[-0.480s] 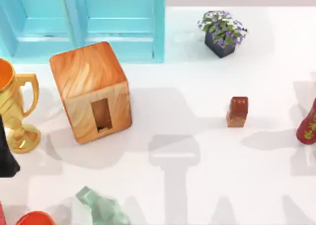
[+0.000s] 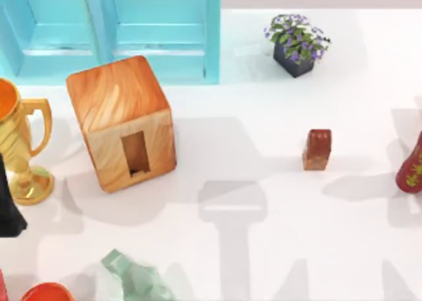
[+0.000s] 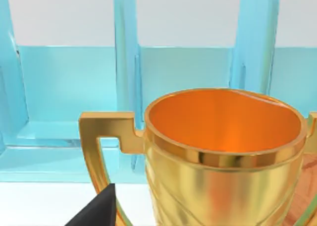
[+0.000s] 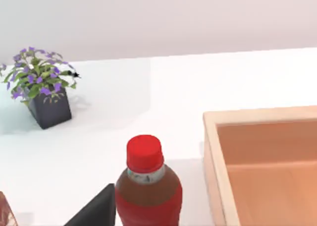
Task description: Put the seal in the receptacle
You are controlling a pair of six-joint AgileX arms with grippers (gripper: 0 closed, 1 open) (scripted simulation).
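Note:
The seal [image 2: 317,149] is a small reddish-brown upright block with a glossy darker top. It stands alone right of the table's middle, and a sliver of it [image 4: 4,213] shows at the right wrist view's edge. The receptacle [image 4: 267,166] is an open-topped, pale wooden box beside a red-capped bottle [image 4: 147,191]. A dark part of my right gripper [image 4: 96,210] sits low in that view, apart from the seal. At the table's left edge, a dark part of my left gripper [image 3: 96,211] is close to a gold trophy [image 3: 223,151].
A closed wooden box [image 2: 122,123] with a slot stands left of centre. A blue rack [image 2: 112,30] lines the back. A potted plant [image 2: 297,40] stands behind the seal, and the red bottle [image 2: 412,169] is at the right edge. Greenish [image 2: 132,278] and red [image 2: 46,292] objects lie front left.

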